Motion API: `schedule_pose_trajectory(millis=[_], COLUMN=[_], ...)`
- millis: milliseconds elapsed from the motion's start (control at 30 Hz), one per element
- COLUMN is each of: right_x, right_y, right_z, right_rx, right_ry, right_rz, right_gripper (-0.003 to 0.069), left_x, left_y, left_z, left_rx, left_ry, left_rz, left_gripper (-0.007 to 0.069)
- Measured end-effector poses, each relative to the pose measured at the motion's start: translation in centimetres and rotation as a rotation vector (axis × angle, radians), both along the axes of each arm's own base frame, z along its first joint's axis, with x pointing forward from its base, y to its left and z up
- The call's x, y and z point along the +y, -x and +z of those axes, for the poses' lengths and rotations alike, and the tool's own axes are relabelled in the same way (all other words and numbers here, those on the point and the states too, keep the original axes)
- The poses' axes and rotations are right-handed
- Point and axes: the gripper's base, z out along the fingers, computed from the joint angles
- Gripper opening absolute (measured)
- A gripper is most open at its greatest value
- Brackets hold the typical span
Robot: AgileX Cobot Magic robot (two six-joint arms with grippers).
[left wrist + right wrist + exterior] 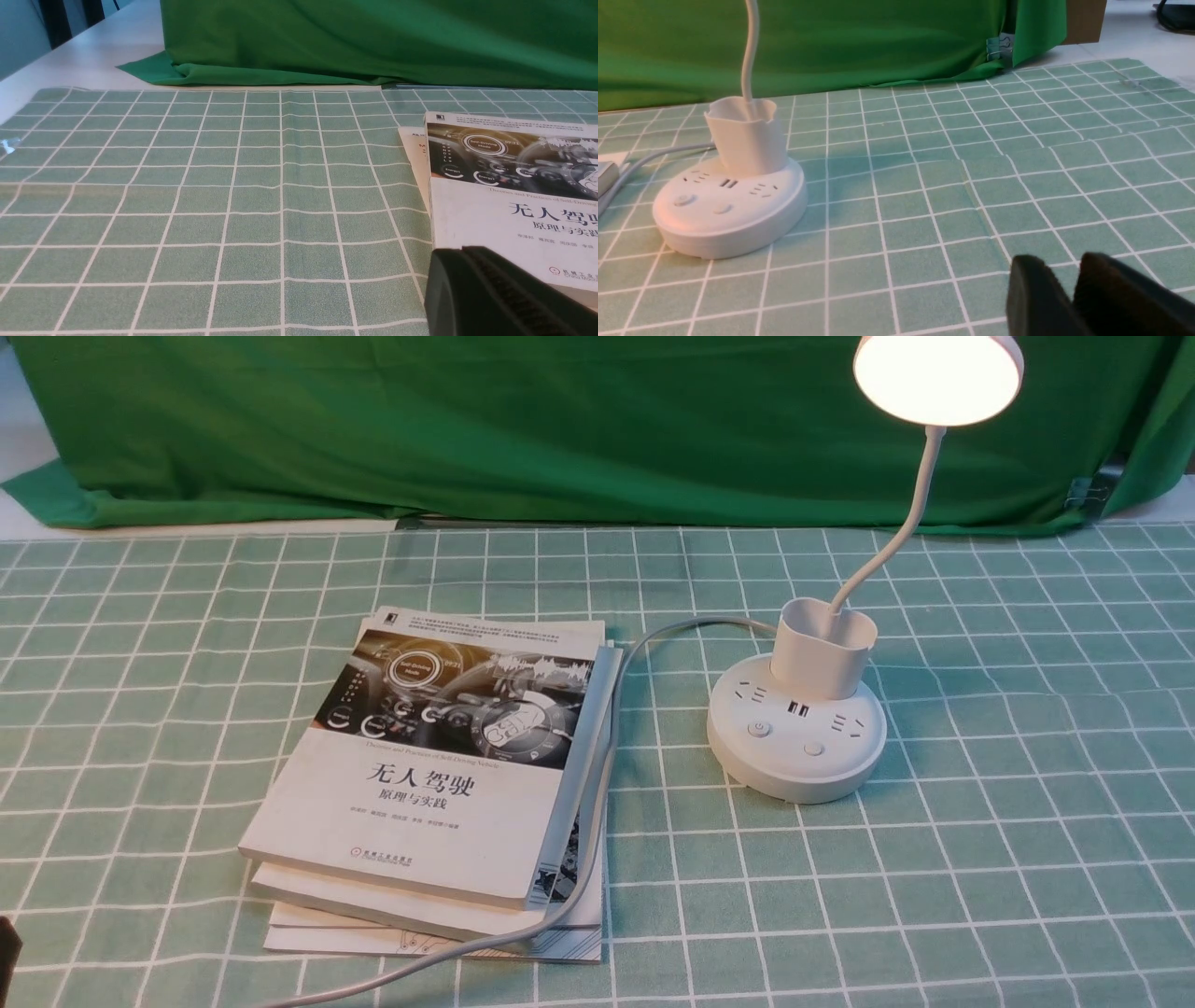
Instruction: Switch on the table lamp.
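Black rubbery pads mark the right gripper, seen only from its own wrist camera: the two fingers sit partly open, holding nothing, low over the green checked tablecloth. Ahead of it and off toward the robot's left, with bare cloth between, stands the table lamp, well apart from the claw. Its round base rests flat on the cloth; two buttons sit on the near top face, sockets behind them, a cup-shaped holder rising from the middle and a thin gooseneck curving up to the disc head, which glows. Judgement: lamp already lit, task looks done. Handling: white plastic, likely light and smooth, so the base may skid under a sideways shove; the neck will flex. No grasp needed, only a straight downward press with a closed fingertip on a button, keeping off the holder and neck. A grey cable runs from the base past a stack of books, farther left again. Left gripper shows as a dark mass over the top book's corner; its fingers lie together, nothing between them.
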Motion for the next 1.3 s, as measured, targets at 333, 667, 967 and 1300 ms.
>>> schedule_pose_trajectory(millis=[333, 667, 967, 1300], right_x=[0.0, 0.0, 0.0, 0.0], right_y=[0.0, 0.0, 0.0, 0.0], right_z=[0.0, -0.03, -0.03, -0.03], right_rx=[0.0, 0.004, 0.004, 0.004], right_ry=[-0.001, -0.001, -0.002, -0.003], right_rz=[0.0, 0.0, 0.0, 0.0], right_gripper=[0.0217, 0.0235, 0.0237, 0.0237], left_x=[0.0, 0.0, 0.0, 0.0], left_y=[0.0, 0.0, 0.0, 0.0], left_z=[0.0, 0.0, 0.0, 0.0], left_rx=[0.0, 0.0, 0.0, 0.0], left_ry=[0.0, 0.0, 0.0, 0.0], left_rz=[0.0, 0.0, 0.0, 0.0], left_gripper=[0.0021, 0.0021, 0.0021, 0.0021])
